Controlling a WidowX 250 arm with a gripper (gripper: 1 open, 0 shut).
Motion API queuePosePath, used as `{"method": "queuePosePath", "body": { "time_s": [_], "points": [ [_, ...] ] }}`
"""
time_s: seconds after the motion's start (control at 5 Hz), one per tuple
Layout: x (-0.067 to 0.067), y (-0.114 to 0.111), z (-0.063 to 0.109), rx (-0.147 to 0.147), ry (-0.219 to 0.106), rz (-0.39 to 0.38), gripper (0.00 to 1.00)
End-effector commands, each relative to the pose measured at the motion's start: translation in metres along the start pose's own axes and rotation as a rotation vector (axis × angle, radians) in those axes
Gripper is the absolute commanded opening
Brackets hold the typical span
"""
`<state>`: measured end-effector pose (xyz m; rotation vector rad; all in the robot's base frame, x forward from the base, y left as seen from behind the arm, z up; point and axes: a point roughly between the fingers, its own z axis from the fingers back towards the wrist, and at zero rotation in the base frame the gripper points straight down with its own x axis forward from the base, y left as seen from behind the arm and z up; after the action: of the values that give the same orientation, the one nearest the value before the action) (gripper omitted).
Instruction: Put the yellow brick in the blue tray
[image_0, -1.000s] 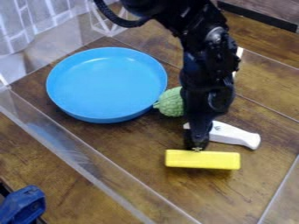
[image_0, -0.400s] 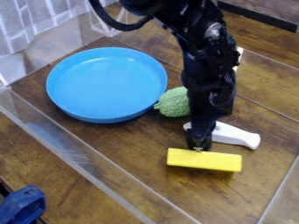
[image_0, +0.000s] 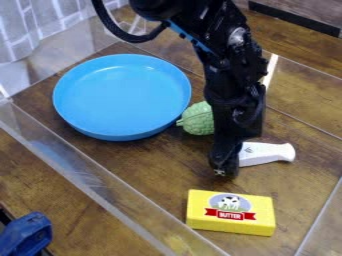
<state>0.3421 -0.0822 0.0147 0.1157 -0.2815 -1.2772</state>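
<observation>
1. Yellow brick (image_0: 230, 213), a flat block with a red banner reading "BUTTER" and a cow picture, resting on the wooden counter (image_0: 134, 187) near the lower edge of the view.
2. Jaws of the black robot arm (image_0: 230, 70), pointing down and nearly closed, with nothing held between them. The brick lies outside them, just beyond their tips on the side toward the bottom of the view; the tips do not touch its upper edge.
3. White toy (image_0: 270, 153), lying beside the jaws, to their right in the view, partly hidden behind them and above the brick.
4. Green ribbed toy (image_0: 197, 119), between the blue tray and the arm, partly covered by the arm.
5. Blue tray (image_0: 122, 96), round and shallow with a raised rim, at upper left, well apart from the brick.
</observation>
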Motion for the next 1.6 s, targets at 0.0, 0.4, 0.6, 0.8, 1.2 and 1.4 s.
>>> {"method": "queuePosePath", "body": {
  "time_s": [0.0, 0.4, 0.6, 0.8, 1.2, 1.4],
  "points": [
    [-0.018, -0.030, -0.009, -0.117, 0.035, -0.051, 1.00],
    [-0.006, -0.038, -0.004, -0.139, 0.022, 0.015, 1.00],
    [-0.009, -0.046, 0.002, -0.155, 0.010, -0.001, 1.00],
    [-0.012, -0.051, 0.007, -0.167, -0.001, -0.001, 1.00],
    [-0.008, -0.056, 0.011, -0.182, -0.012, -0.026, 1.00],
    [0.001, -0.059, 0.012, -0.188, -0.017, -0.042, 1.00]
  ]
}}
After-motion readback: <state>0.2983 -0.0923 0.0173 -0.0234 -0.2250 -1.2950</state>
